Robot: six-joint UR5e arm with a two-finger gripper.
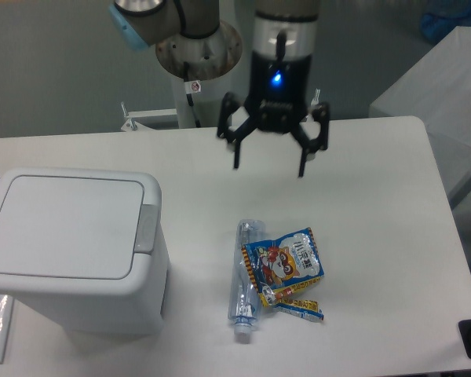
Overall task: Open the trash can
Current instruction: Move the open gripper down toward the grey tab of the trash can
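— White bench (377,196) fills most of your frame, with grey floor behind it at the top. What do you have on it?

— You have the trash can (71,251) at the lower left of the frame, white and boxy, its flat lid down and the grey push tab (147,228) on the lid's right edge.

— And the arm?

— Your gripper (268,168) hangs at the upper centre of the frame, above the bench, well apart from the trash can. Its fingers (237,157) are spread wide and hold nothing. A blue light shows on the wrist above them.

— Anything else you can see?

— At the lower centre, you have a clear plastic bottle (244,287) lying on its side, cap toward the bottom edge. A blue snack packet (284,261) with a cartoon figure lies just beside it on the right, touching or overlapping it, and a small yellow and blue wrapper (297,306) sits at the packet's lower edge.
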